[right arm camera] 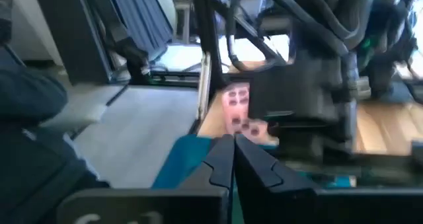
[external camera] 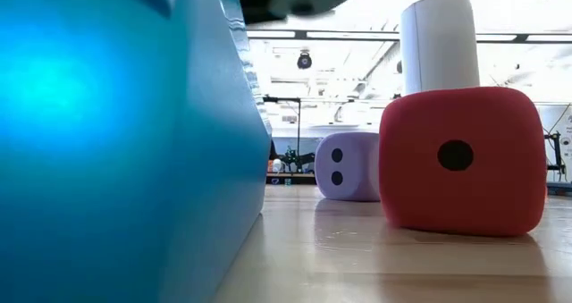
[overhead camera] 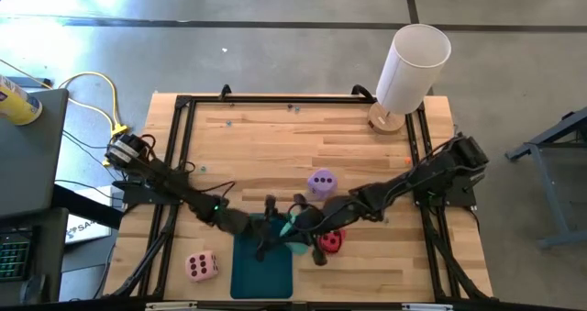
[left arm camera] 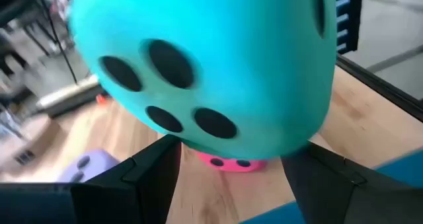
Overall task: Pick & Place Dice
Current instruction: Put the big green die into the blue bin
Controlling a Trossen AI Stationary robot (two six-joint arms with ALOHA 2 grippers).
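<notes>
The left gripper (left arm camera: 231, 161) holds the mint green die (left arm camera: 205, 65) between its two fingers (left arm camera: 132, 178), above the teal tray (overhead camera: 261, 270) at the near edge of the table (overhead camera: 275, 146). In the left wrist view the die fills the picture with its four-pip face turned to the camera. The right gripper (right arm camera: 232, 159) is just beside it, over the right side of the tray, with its fingers pressed together and nothing between them. It seems that the green die now rests with the left arm alone.

The pale pink die (overhead camera: 202, 265) lies near the tray on its left side, close to the front edge. The red die (overhead camera: 331, 241) stands on the wood just beside the tray on its right. The lilac die (overhead camera: 321, 183) is a little farther back, apart from the red one. At the far right corner stands a tall white cylinder (overhead camera: 413, 68).

The step in hand appears to be the placing of the green die. The next move probably calls for lowering it flat onto the tray and then opening the fingers, while the right arm keeps clear. The die looks soft, so it may spring a little on release.
</notes>
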